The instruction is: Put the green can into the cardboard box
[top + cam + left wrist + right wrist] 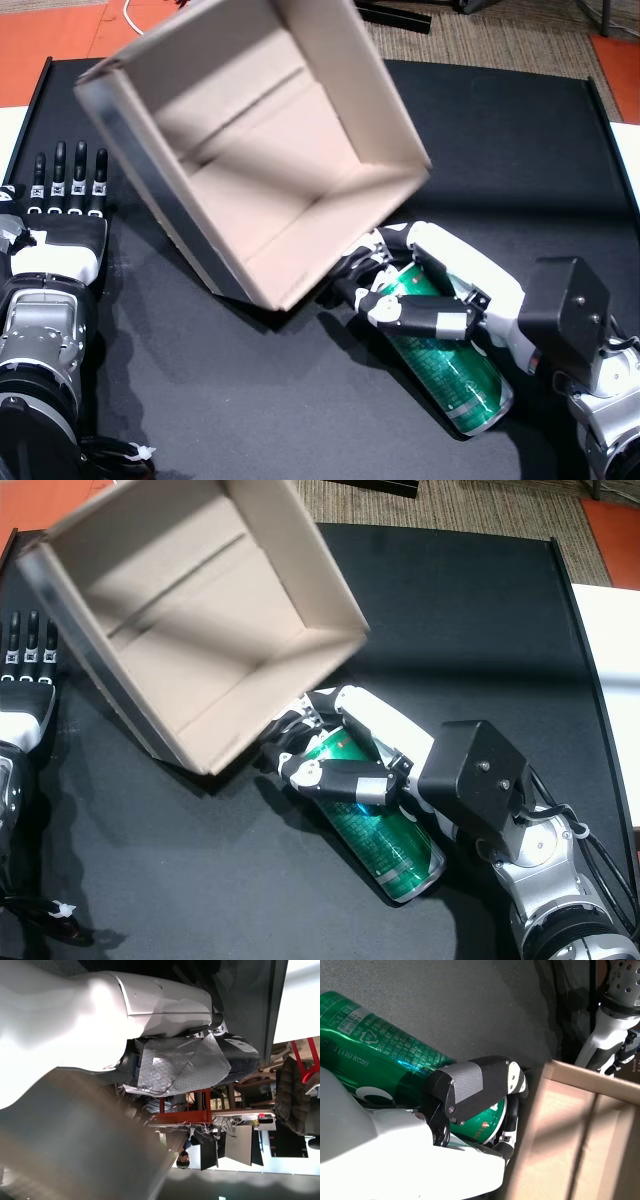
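The green can (452,372) (388,845) lies on its side on the black table at the lower right in both head views. My right hand (420,295) (340,758) is shut on its upper end, thumb across the top and fingers curled underneath. The cardboard box (345,85) (290,570) stands tilted at the upper left, its empty inside facing the camera, its near corner just beside my right fingers. In the right wrist view the can (375,1050) sits under the thumb (470,1085), with the box wall (570,1130) close by. My left hand (65,215) (25,680) rests flat and open, left of the box.
The black table (520,150) ends at a raised edge on the right (612,130), with white surface beyond. Orange floor and carpet lie past the far edge. A small white tie (140,455) lies near my left forearm. The left wrist view shows mostly my own white hand (75,1020) and the room.
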Tool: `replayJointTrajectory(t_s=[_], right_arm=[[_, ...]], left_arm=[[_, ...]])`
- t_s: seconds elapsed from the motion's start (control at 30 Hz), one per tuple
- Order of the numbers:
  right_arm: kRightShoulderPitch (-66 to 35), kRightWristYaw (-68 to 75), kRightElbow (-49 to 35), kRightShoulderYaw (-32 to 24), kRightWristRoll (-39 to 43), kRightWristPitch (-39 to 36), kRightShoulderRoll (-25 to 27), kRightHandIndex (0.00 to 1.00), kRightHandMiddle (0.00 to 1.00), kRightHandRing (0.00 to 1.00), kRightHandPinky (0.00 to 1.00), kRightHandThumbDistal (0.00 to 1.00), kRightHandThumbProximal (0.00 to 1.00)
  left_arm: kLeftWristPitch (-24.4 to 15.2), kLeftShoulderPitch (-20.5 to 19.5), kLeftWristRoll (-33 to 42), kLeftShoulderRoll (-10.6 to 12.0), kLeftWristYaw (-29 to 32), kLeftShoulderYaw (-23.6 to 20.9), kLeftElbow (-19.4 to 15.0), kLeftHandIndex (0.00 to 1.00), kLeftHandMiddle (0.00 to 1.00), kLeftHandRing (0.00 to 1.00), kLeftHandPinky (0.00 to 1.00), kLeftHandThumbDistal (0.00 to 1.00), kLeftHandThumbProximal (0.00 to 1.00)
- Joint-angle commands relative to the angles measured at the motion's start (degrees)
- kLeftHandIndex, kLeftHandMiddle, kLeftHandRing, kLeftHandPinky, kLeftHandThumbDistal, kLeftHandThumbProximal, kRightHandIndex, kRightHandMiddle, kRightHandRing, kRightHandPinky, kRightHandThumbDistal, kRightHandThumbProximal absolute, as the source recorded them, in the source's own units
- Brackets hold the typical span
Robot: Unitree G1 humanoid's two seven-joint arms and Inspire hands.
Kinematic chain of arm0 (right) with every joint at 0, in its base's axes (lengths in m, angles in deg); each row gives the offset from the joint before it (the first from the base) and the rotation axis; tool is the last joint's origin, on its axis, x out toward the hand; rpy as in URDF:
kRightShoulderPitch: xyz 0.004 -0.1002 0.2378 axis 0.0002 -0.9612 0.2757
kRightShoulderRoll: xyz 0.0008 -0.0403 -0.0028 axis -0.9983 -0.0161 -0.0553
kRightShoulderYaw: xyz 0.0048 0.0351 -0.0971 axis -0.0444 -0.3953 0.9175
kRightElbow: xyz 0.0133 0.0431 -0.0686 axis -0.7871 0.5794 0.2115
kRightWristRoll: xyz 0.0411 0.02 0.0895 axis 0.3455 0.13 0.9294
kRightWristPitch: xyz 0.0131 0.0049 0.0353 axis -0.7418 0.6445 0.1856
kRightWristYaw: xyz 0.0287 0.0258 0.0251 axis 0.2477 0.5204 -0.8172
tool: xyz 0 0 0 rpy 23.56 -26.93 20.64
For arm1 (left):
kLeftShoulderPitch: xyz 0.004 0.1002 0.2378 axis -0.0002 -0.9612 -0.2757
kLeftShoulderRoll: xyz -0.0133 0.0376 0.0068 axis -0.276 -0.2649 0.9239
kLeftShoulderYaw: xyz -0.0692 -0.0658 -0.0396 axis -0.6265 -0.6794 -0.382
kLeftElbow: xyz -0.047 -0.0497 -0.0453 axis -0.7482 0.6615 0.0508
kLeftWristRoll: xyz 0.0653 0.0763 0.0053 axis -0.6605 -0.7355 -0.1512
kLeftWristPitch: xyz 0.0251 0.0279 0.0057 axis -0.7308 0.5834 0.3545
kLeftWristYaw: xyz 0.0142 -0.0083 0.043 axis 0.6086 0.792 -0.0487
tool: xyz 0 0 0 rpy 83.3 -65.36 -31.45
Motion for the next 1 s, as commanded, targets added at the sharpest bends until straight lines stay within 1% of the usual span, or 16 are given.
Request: replayJointTrajectory(t_s=[0.0,0.1,0.2,0.3,0.5,0.57,0.6,0.63,0.67,0.7,0.73,0.8,0.83,0.9,0.93,0.97], right_arm=[[-0.59,-0.19,0.11,-0.13,-0.50,-0.34,0.17,0.38,0.36,0.38,0.56,0.48,0.28],[-0.58,0.02,0.10,0.05,-0.95,-0.31,0.25,0.39,0.36,0.39,0.56,0.40,0.27],[-0.58,0.15,0.08,-0.25,-1.06,-0.25,0.14,0.40,0.36,0.38,0.56,0.35,0.25],[-0.65,-0.08,0.09,-0.56,-0.92,-0.60,-0.02,0.42,0.38,0.41,0.57,0.33,0.22],[-0.77,0.03,-0.04,-0.99,-0.72,-1.01,-0.36,0.46,0.40,0.44,0.56,0.31,0.17],[-0.91,2.22,-0.22,-0.77,-1.47,-2.23,-0.36,0.42,0.38,0.42,0.54,0.30,0.16],[-1.10,4.32,-0.39,-0.73,-1.91,-3.49,-0.44,0.37,0.32,0.37,0.49,0.30,0.12],[-1.28,6.29,-0.50,-0.72,-2.32,-4.61,-0.54,0.30,0.27,0.33,0.47,0.29,0.14],[-1.41,7.90,-0.56,-0.78,-2.55,-5.40,-0.68,0.22,0.21,0.28,0.45,0.26,0.15],[-1.52,8.79,-0.59,-1.17,-2.22,-5.97,-0.98,0.14,0.11,0.18,0.41,0.15,0.14],[-1.62,9.14,-0.59,-1.65,-1.61,-6.50,-1.29,0.10,0.09,0.20,0.40,0.10,0.12],[-1.74,9.43,-0.56,-2.53,-0.54,-7.41,-1.80,0.13,0.19,0.30,0.37,0.03,0.07],[-1.76,9.69,-0.55,-2.82,-0.32,-7.87,-1.93,0.15,0.25,0.36,0.35,0.02,0.07],[-1.78,11.40,-0.82,-3.30,-0.61,-9.49,-2.09,0.13,0.24,0.40,0.33,0.00,0.04],[-1.72,12.75,-1.07,-3.38,-1.02,-10.61,-2.11,0.13,0.24,0.41,0.32,0.00,0.06],[-1.61,14.04,-1.30,-3.41,-1.36,-11.66,-2.15,0.12,0.24,0.41,0.31,0.01,0.11]], left_arm=[[0.00,0.09,0.65,0.03,0.06,-0.20,-0.06,0.59,0.66,0.75,0.85,0.00,1.00],[-0.10,0.16,0.36,-0.03,-0.33,-0.09,-0.05,0.58,0.65,0.75,0.85,0.00,1.00],[-0.23,0.20,0.31,0.00,-0.57,-0.09,-0.05,0.58,0.64,0.74,0.85,0.00,1.00],[-0.31,0.19,0.08,-0.03,-0.62,0.14,-0.08,0.59,0.65,0.74,0.86,0.00,1.00],[0.02,0.16,0.31,-0.18,-0.66,-0.06,-0.04,0.57,0.64,0.75,0.85,0.00,1.00],[0.07,0.08,0.29,-0.22,-0.46,-0.04,-0.03,0.57,0.64,0.74,0.86,0.00,1.00],[0.09,0.04,0.34,-0.22,-0.31,-0.09,-0.04,0.58,0.64,0.75,0.86,0.00,1.00],[0.05,0.03,0.38,-0.19,-0.25,-0.12,-0.05,0.59,0.65,0.76,0.86,0.00,1.00],[0.01,0.05,0.36,-0.18,-0.30,-0.11,-0.06,0.59,0.64,0.76,0.85,0.00,1.00],[-0.02,0.07,0.29,-0.18,-0.42,-0.04,-0.06,0.58,0.64,0.76,0.84,0.00,1.00],[0.00,0.08,0.07,-0.25,-0.62,0.14,-0.04,0.58,0.64,0.75,0.84,0.00,1.00],[0.07,0.01,-0.13,-0.35,-0.58,0.31,0.01,0.60,0.65,0.76,0.86,0.00,1.00],[0.07,-0.05,-0.18,-0.37,-0.45,0.34,0.03,0.60,0.65,0.76,0.86,0.00,1.00],[0.02,-0.12,-0.25,-0.37,-0.29,0.43,0.04,0.57,0.64,0.76,0.86,0.00,1.00],[-0.02,-0.23,-0.29,-0.35,0.15,0.52,0.02,0.58,0.65,0.76,0.87,0.00,1.00],[-0.15,-0.26,-0.35,-0.33,0.12,0.60,0.03,0.57,0.64,0.76,0.87,0.00,1.00]])
